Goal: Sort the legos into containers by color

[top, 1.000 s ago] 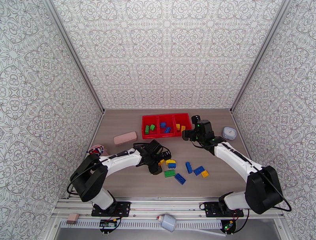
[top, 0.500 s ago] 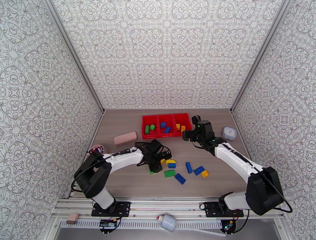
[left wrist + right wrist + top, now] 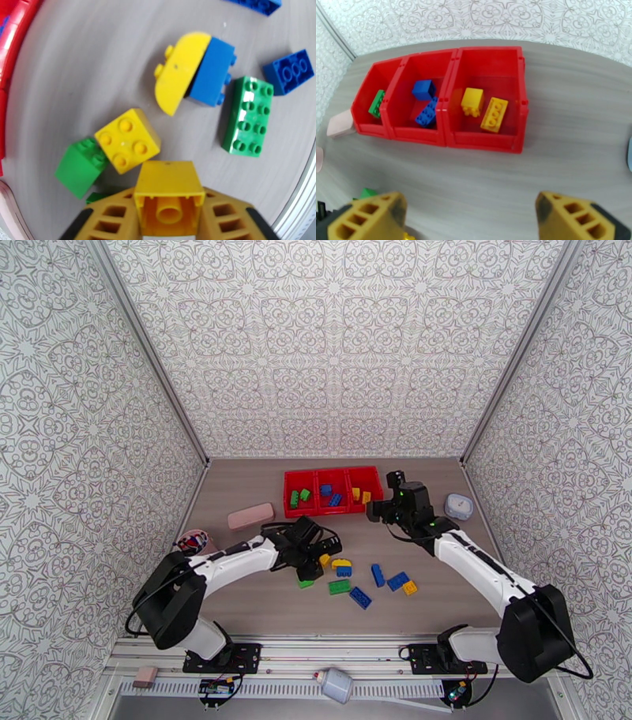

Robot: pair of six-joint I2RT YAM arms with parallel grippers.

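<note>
Low over the legos (image 3: 247, 114) — left gripper (image 3: 170, 205) tight on yellow brick (image 3: 168, 179).

A pink block (image 3: 250, 516) lies near the desk's (image 3: 261, 607) left edge. A pink cup (image 3: 192, 541) stands right at that edge. A small white box (image 3: 458, 506) sits by the right edge.

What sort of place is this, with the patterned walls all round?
Probably a robot test booth: arms bolted at a table's edge, patterned panels closing it in, toy bricks and red sorting bins.
</note>
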